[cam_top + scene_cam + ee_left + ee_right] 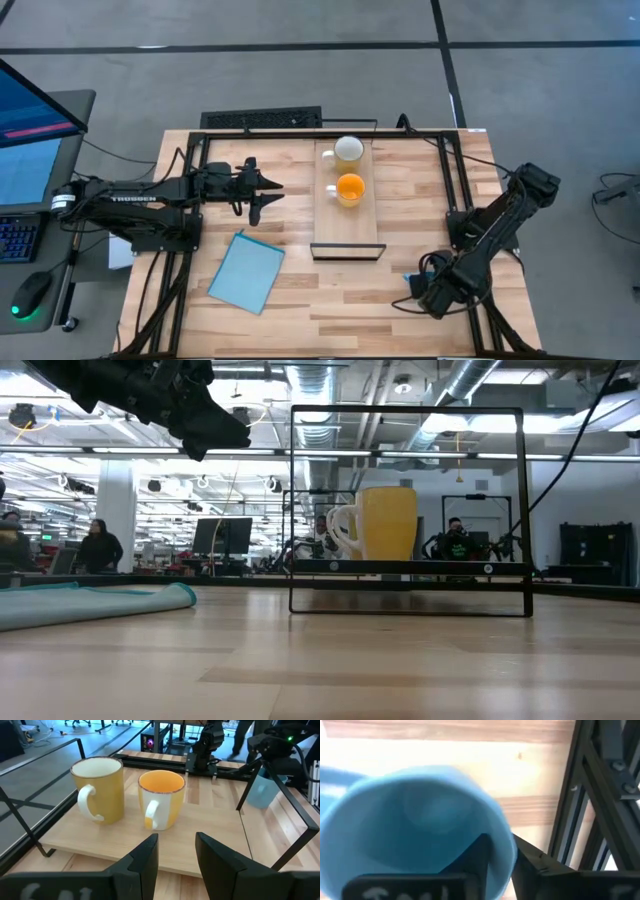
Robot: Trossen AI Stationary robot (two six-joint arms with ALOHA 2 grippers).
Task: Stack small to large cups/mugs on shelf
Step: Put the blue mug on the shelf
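The shelf point(347, 225) is a long light-wood board in a black wire frame at the table's middle. The pale yellow mug point(347, 150) point(97, 790) and the orange mug point(350, 187) point(161, 800) stand upright on it side by side, handles toward the table's left. My left gripper point(268, 190) point(175, 845) hovers open to the shelf's left, pointing at the two mugs. My right gripper point(425, 290) point(500, 845) is near the table's near right corner, closing on the blue mug point(415, 825) point(262, 790). My right gripper straddles the blue mug's wall at the rim point(497, 827), one finger point(475, 860) inside the hollow and the other point(535, 865) outside. The fingers come from above, pointing down. The mug is upright; whether its base is off the table does not show.
A flat light-blue sheet point(246, 271) lies on the table's near left part. Black frame rails point(462, 190) run along the table's edges and around the shelf. A keyboard point(262, 119) sits beyond the far edge. People show in the room behind.
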